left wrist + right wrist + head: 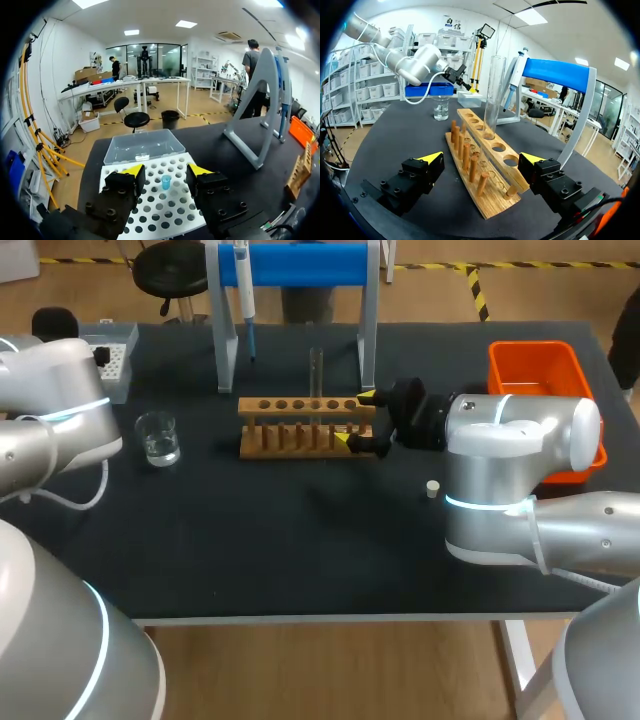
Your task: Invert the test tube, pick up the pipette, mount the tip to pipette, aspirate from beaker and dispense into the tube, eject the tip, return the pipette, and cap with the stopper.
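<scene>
While the test tube (316, 375) stands racked, we seek the pipette (243, 290) tip.
Left gripper (166, 171), right gripper (482, 159): fingers spread, empty; we barely move.

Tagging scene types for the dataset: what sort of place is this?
Most likely a chemistry-style lab bench set up for robot trials: a wooden rack holding a test tube, a pipette hung on a stand, and a glass beaker on a dark table.
</scene>
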`<state>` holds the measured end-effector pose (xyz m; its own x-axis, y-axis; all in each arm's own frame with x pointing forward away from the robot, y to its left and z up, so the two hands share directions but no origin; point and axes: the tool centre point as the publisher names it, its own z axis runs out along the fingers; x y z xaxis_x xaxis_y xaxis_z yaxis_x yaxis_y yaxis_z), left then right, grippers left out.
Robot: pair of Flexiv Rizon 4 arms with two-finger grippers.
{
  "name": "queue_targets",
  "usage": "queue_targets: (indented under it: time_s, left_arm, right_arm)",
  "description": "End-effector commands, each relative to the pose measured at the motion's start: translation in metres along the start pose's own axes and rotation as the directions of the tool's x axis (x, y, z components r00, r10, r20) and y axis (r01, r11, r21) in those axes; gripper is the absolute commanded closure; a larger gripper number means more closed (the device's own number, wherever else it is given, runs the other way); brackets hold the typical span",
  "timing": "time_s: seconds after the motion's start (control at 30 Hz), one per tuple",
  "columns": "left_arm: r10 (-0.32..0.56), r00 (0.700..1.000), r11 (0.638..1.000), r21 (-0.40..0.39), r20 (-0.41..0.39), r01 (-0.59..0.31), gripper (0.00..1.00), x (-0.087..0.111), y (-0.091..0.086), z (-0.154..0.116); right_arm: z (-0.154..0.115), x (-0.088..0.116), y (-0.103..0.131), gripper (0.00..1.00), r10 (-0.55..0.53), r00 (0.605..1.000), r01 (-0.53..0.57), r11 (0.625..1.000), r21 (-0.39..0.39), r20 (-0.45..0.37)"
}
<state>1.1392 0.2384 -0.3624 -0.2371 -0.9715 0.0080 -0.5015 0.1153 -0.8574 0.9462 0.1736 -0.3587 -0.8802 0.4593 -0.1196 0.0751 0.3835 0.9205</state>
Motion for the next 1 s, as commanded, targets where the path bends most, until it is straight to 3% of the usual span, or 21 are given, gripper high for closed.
queue_targets:
  time_s: [0.03,0.1,0.6,1.0]
  left_arm:
    - [-0.003,1.0,1.0,-0.004,0.001,0.003,0.46,-0.0013,0.0008,0.0029]
    - [-0.005,1.0,1.0,-0.005,0.001,0.005,0.51,-0.0015,0.001,0.0032]
    - [0.002,1.0,1.0,-0.013,0.003,-0.002,0.55,-0.0028,0.0013,0.006]
    - [-0.001,1.0,1.0,-0.018,0.003,0.001,0.65,-0.0039,0.0023,0.0072]
  right_arm:
    - [0.0002,0.0006,-0.0006,0.0,0.0,1.0,0.0,1.0,-0.001,0.002]
    - [0.0002,0.0006,-0.0006,0.0,0.0,1.0,0.0,1.0,-0.001,0.002]
    - [0.0002,0.0006,-0.0006,0.0,0.0,1.0,0.0,1.0,-0.001,0.002]
    - [0.0002,0.0006,-0.0006,0.0,0.0,1.0,0.0,1.0,-0.001,0.002]
